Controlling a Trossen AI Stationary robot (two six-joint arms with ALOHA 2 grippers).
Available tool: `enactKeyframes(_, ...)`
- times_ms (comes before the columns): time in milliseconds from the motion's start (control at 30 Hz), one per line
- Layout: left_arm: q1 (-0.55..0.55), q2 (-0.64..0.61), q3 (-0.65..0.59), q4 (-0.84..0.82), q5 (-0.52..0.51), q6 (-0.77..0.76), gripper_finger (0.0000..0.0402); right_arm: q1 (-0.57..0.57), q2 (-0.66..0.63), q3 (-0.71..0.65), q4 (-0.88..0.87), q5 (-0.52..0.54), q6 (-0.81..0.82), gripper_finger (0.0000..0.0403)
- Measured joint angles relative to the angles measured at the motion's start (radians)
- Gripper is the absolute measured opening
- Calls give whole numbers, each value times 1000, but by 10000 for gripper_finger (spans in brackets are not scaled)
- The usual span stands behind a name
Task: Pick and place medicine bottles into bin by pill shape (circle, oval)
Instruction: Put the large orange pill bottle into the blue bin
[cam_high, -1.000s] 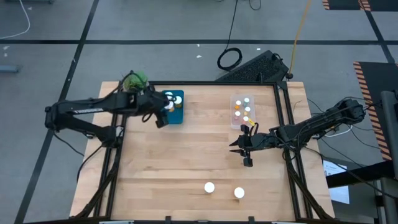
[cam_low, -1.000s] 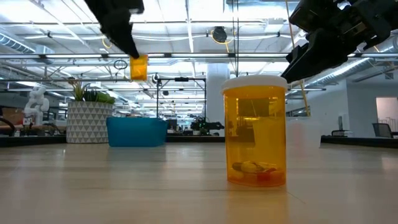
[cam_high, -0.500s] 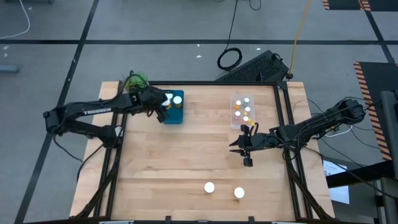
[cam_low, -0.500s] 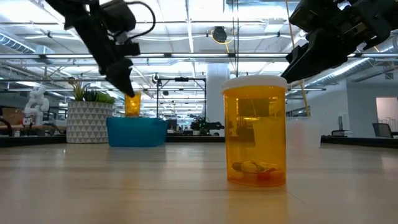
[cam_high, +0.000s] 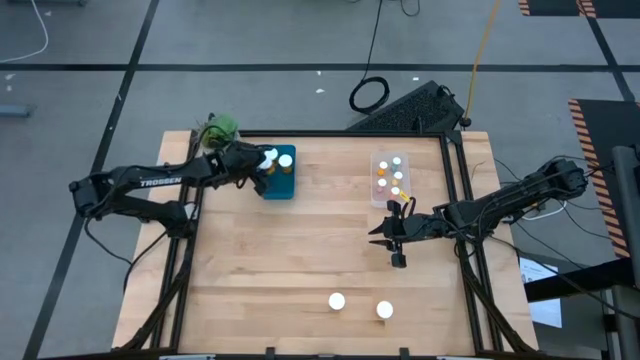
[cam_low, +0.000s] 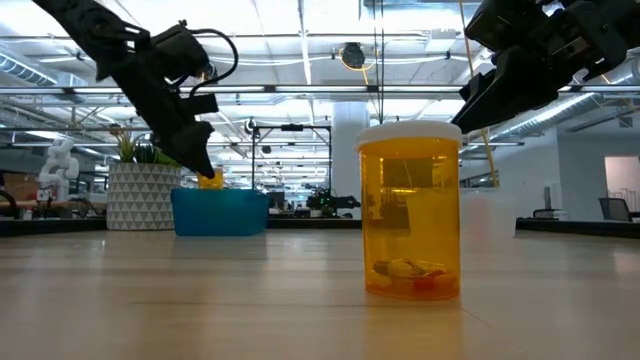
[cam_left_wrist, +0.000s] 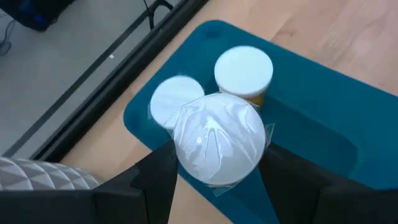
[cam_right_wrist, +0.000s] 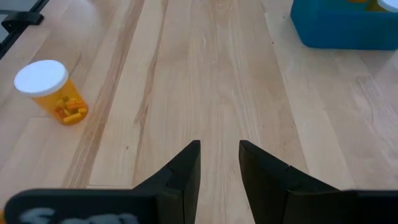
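A pale wooden worktop is framed by black rails. On it are set a teal plastic bin, a clear plastic bin, a potted green plant and two white-capped amber bottles.

Amber bottle with white cap stands upright on the wooden table close to camera, pills lying at its bottom; left gripper comes down from upper left, tip just above the blue bin far back; a small orange bottle shows at the gripper tip, right at the bin's rim, only partly visible; fingers' spread not readable from this angle; potted plant in patterned white pot sits just left of bin; right gripper hangs dark at upper right, above and behind the near bottle, apart from it; faint clear container behind the bottle on right; open room with ceiling lights beyond.
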Motion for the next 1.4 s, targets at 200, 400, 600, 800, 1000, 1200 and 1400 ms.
enactKeyframes(200,6,64,-11,31,0,14,214,0,0,0,0,0,-4,102)
enactKeyframes(400,8,132,-11,54,0,6,214,0,0,0,0,0,-1,102)
enactKeyframes(600,8,148,-11,63,0,7,214,0,0,0,0,0,0,102)
enactKeyframes(800,8,148,-11,67,0,19,221,0,0,0,0,0,0,102)
enactKeyframes(1000,5,148,-11,74,-13,15,278,0,0,0,0,0,0,102)
enactKeyframes(1200,-36,148,18,35,-27,-4,327,0,0,0,0,0,8,102)
enactKeyframes(1400,-121,148,125,-112,-110,-44,333,0,0,0,0,0,9,102)
